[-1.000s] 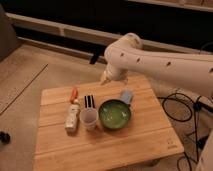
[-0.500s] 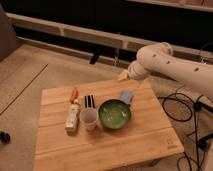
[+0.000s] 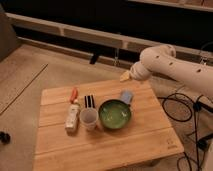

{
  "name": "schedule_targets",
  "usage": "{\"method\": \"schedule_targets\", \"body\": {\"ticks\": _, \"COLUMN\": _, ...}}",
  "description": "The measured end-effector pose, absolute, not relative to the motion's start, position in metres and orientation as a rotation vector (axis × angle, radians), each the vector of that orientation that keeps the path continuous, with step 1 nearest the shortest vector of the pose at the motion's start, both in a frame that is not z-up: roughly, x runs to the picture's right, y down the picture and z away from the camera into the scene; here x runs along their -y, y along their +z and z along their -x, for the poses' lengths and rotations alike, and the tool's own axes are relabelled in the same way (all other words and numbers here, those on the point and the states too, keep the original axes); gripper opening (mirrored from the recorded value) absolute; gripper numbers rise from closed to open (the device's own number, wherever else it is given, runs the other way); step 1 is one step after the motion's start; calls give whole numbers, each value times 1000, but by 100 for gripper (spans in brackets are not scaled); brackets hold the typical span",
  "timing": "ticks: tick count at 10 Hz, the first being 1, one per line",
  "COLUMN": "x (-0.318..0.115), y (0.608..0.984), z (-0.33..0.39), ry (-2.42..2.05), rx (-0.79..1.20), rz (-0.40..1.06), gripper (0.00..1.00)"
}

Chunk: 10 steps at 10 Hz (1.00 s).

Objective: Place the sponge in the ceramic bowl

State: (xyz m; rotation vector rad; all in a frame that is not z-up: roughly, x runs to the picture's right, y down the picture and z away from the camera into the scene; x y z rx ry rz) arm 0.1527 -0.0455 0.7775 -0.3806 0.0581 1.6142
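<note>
Sponge (image 3: pixel 126 96): flat on the table, just beside the ceramic bowl (image 3: pixel 114 127), off its far-right rim. Gripper (image 3: pixel 125 76): beyond the sponge from the bowl, jaws apart, empty. Handling: probably descend squarely, pinch gently, avoid nudging the bowl.

Legible text: none; sole marking, a small dark stamp (image 3: pixel 171 145) by the front right corner of the wooden table (image 3: pixel 125 147), too small to read; white bottle (image 3: pixel 73 118) and gripper (image 3: pixel 125 76), the latter above the table's far edge, show nothing readable.
</note>
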Motion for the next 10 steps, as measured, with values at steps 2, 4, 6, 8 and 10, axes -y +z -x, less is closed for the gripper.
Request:
{"method": "schedule_targets", "body": {"ticks": 2, "x": 51, "y": 806, "z": -171, "ry": 1612, "rx": -48, "rz": 360, "gripper": 65}}
{"method": "schedule_targets", "body": {"ticks": 4, "x": 50, "y": 838, "z": -173, "ry": 1593, "rx": -27, "rz": 381, "gripper": 65}}
{"method": "schedule_targets", "body": {"ticks": 6, "x": 37, "y": 863, "z": -171, "ry": 1586, "rx": -27, "rz": 435, "gripper": 65}}
{"method": "schedule_targets", "body": {"ticks": 8, "x": 21, "y": 883, "z": -172, "ry": 1581, "rx": -52, "rz": 484, "gripper": 65}}
{"method": "schedule_targets", "body": {"ticks": 10, "x": 1, "y": 903, "z": -180, "ry": 1562, "rx": -116, "rz": 527, "gripper": 65}}
